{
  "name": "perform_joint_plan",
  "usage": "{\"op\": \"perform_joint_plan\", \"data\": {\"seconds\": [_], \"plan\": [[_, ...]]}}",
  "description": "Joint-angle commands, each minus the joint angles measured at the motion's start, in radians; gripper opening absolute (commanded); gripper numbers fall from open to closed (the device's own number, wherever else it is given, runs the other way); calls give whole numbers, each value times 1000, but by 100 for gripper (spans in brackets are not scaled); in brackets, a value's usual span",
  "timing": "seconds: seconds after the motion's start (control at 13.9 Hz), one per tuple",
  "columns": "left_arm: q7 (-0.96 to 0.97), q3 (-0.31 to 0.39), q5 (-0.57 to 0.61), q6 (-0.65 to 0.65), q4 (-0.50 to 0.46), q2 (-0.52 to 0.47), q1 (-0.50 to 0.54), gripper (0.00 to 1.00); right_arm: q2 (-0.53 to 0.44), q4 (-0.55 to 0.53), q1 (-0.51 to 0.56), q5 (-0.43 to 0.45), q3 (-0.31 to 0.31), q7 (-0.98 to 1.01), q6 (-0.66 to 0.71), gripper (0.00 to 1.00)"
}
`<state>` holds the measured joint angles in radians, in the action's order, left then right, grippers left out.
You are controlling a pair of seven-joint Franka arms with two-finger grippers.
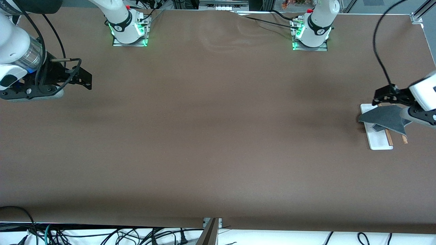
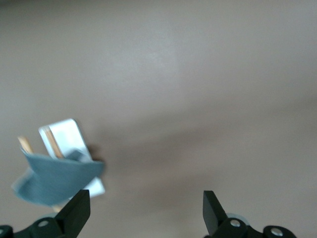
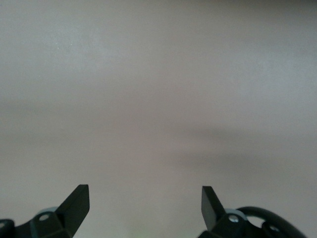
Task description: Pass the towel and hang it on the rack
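The towel (image 1: 385, 117) hangs draped over the rack's two brown rods (image 1: 389, 137), dark grey face up, at the left arm's end of the table. The rack's white base (image 1: 379, 141) shows under it. My left gripper (image 1: 377, 97) is open and empty, high over the rack and apart from the towel. In the left wrist view the towel (image 2: 54, 178) and the rack base (image 2: 64, 134) lie beside one finger, off the gap of the gripper (image 2: 146, 203). My right gripper (image 1: 89, 81) is open and empty over the right arm's end of the table; its wrist view (image 3: 145, 198) shows only bare table.
The brown table (image 1: 218, 136) stretches between the two arms with nothing else on it. Both arm bases (image 1: 129, 32) stand along its edge farthest from the front camera. Cables hang below the table's near edge (image 1: 102, 234).
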<state>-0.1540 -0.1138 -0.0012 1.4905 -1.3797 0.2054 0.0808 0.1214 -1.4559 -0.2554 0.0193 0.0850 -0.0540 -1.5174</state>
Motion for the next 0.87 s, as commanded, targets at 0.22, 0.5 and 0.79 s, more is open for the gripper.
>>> {"op": "perform_joint_plan", "data": {"seconds": [0.22, 0.5, 0.79], "plan": [[145, 117, -37, 127, -328, -265, -139, 100, 0, 9, 1, 4, -4, 5, 5, 100], [142, 118, -39, 154, -368, -287, -127, 100, 0, 9, 1, 4, -4, 6, 5, 100], [142, 118, -30, 146, -360, -279, -124, 100, 0, 9, 1, 4, -4, 6, 5, 100]]}}
